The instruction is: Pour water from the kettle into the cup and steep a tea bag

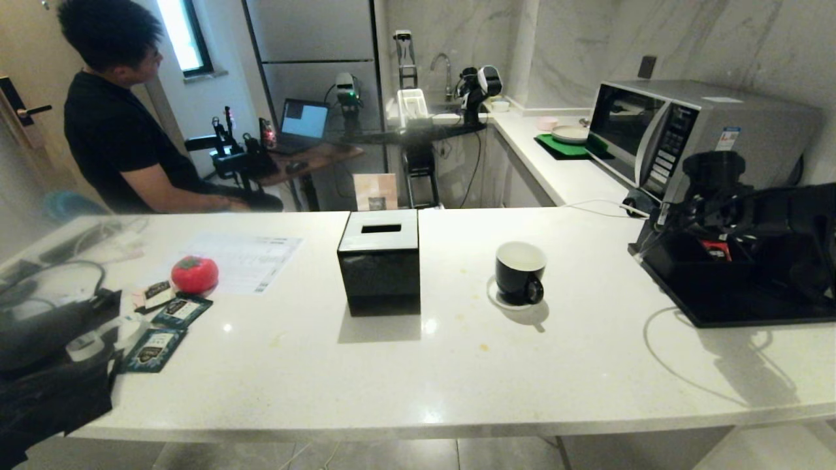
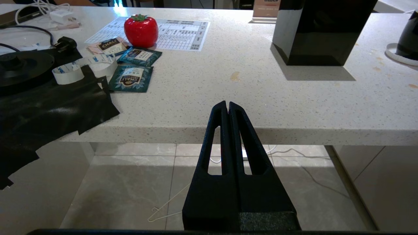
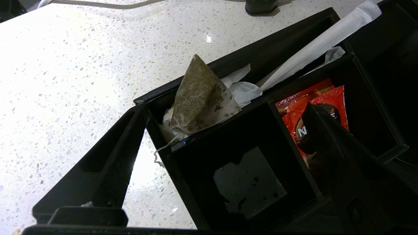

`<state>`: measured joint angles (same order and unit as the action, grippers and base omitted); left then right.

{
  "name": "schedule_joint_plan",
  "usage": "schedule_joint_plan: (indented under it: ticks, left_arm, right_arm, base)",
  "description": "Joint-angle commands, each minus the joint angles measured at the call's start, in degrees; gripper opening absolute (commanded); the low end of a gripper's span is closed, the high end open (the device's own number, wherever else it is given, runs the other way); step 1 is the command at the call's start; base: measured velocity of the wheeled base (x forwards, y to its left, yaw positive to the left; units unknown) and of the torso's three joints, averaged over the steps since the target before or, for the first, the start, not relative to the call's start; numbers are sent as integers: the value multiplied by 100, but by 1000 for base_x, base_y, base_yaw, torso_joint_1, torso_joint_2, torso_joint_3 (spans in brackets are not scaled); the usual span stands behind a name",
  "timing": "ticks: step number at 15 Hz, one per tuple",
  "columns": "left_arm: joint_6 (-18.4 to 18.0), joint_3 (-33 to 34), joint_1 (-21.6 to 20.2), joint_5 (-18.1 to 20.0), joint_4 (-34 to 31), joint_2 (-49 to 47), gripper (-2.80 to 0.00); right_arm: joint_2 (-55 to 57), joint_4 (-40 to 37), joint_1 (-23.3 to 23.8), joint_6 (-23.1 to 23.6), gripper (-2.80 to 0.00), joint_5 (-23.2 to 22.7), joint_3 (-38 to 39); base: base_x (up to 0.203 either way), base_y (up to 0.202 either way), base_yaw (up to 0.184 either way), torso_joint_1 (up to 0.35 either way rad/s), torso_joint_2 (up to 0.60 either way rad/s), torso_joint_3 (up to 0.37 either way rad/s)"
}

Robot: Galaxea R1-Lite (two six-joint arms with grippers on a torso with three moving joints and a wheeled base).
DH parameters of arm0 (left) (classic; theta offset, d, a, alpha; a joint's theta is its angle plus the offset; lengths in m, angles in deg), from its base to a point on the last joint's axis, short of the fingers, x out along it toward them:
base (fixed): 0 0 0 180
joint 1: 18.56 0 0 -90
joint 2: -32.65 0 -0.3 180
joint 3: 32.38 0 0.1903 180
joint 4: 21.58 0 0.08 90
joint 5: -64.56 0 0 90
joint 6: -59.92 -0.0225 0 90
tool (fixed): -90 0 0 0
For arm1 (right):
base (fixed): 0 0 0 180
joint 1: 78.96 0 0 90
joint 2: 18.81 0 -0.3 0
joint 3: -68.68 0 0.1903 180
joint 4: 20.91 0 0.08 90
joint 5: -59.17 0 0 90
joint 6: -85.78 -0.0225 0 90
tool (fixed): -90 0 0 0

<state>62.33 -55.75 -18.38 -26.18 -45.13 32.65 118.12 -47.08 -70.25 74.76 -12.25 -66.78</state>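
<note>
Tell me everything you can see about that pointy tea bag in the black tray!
The tea bag is a see-through mesh pyramid with dark, greenish-brown tea leaves inside. It sits tilted in a corner compartment of the black tray, point up, resting on crumpled white paper. A thin white string trails from its bottom over the tray's edge. It looks dry, though that is hard to tell. The right gripper hovers open around it, not touching.
</note>
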Motion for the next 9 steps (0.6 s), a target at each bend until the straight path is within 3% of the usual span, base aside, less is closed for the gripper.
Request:
schedule_joint_plan:
  ticks: [1, 9]
  left_arm:
    - [4, 0, -1, -5, 1, 0, -280]
    - [5, 0, -1, -5, 1, 0, -280]
  right_arm:
    - [27, -1, 0, -5, 0, 24, -5]
    - [61, -1, 0, -49, 0, 208, -6]
  base:
    - [0, 0, 0, 0, 0, 0]
    - [0, 0, 0, 0, 0, 0]
